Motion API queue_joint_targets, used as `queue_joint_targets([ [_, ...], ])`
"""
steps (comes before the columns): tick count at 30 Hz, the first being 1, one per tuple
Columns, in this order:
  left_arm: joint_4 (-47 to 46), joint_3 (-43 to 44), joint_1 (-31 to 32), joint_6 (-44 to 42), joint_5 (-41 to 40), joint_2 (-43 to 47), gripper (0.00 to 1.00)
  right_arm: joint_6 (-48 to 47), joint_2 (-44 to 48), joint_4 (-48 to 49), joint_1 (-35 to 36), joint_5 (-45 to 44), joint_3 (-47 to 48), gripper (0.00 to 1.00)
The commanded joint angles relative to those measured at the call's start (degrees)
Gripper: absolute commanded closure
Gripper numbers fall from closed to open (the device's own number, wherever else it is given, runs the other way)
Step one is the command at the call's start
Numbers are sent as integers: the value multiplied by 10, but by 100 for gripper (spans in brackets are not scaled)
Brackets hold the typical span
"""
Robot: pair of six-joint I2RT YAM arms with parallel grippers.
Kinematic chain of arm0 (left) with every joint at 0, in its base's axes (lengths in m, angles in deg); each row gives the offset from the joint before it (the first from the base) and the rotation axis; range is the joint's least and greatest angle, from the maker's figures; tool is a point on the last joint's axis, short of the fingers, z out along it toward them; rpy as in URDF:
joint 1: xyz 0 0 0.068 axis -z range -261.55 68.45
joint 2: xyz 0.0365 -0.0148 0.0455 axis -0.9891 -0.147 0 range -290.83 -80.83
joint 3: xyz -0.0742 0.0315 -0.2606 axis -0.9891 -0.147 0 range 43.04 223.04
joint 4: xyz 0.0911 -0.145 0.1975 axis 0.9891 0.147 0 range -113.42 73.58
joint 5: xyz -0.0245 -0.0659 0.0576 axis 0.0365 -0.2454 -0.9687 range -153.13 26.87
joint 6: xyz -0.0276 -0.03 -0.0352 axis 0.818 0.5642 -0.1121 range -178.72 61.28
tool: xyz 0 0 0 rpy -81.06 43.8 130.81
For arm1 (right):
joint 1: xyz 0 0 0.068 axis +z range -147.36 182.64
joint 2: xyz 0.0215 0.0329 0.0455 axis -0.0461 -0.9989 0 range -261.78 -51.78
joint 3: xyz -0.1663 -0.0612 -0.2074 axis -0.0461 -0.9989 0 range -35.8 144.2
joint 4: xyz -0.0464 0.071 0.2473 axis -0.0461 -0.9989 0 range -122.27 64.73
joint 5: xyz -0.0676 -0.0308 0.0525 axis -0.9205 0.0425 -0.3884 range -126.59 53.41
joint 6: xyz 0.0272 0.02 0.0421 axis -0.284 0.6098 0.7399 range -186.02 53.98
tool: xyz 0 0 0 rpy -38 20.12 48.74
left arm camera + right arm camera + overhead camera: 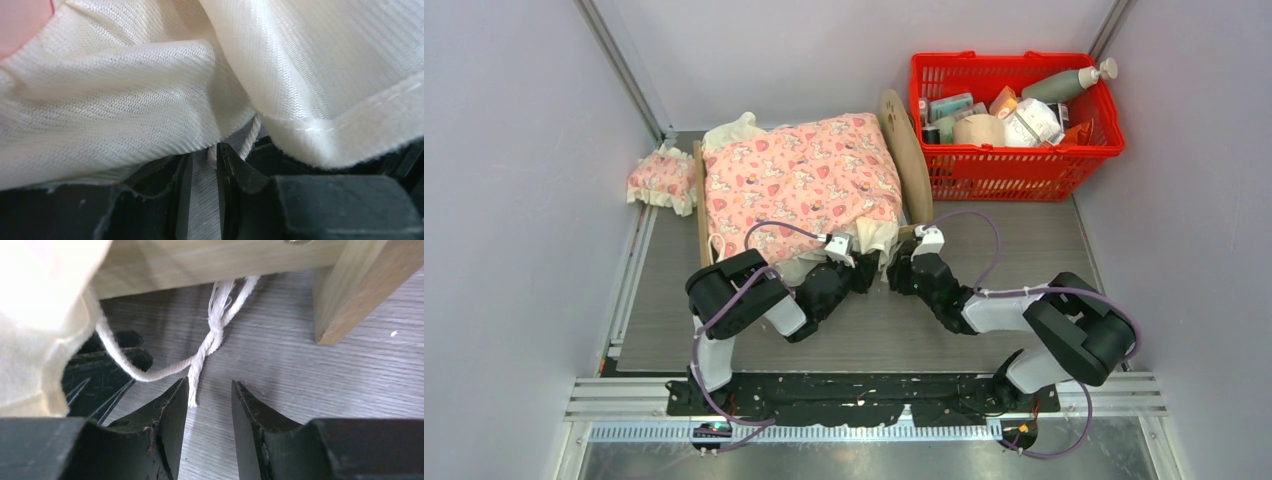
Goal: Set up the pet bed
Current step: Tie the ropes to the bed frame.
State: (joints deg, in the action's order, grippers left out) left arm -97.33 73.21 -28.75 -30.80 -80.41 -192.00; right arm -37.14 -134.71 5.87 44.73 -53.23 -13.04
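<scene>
The pet bed (908,150) stands at the back middle, its arched headboard at the right end; the mattress is hidden. The pink blanket (799,180) covers it, and its cream frill (125,100) hangs over the near edge. My left gripper (864,272) is at that frill, jaws a little apart (204,152), with bare table between them. My right gripper (906,270) is open (209,382) just in front of the bed's wooden rail (200,265) and leg (350,290). A knotted white cord (212,337) lies by its left finger.
The small pink frilled pillow (662,180) lies on the table left of the bed. A red basket (1014,160) full of bottles and packets stands at the back right. Grey walls close in on both sides.
</scene>
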Motion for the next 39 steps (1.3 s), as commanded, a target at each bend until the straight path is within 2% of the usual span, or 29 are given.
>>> queue_joint_targets([
  [1, -33, 11, -3, -16, 2, 1, 72, 6, -14, 77, 13, 7, -13, 57],
  [11, -33, 14, -3, -12, 6, -2, 73, 11, -78, 74, 48, -28, 12, 58],
  [13, -32, 14, -3, -13, 7, 0, 72, 15, -82, 51, 52, -45, 16, 62],
  [15, -28, 15, -3, -14, 6, 2, 72, 16, -79, 42, 53, -52, 12, 71],
  [18, -22, 19, -3, -12, 6, 2, 72, 8, -68, 46, 53, -56, -2, 92],
  [20, -3, 25, -2, -6, 9, 5, 72, -2, -62, 59, 53, -53, -12, 94],
  [27, 120, 64, 17, -3, -10, 30, 70, -40, -48, 111, 50, -20, -45, 95],
  [33, 114, 59, 17, 32, -11, 24, 64, -62, -31, 130, 43, 4, -61, 95],
  [39, 95, 57, 7, 124, 7, 8, 57, -63, -35, 151, 40, 25, -70, 95],
])
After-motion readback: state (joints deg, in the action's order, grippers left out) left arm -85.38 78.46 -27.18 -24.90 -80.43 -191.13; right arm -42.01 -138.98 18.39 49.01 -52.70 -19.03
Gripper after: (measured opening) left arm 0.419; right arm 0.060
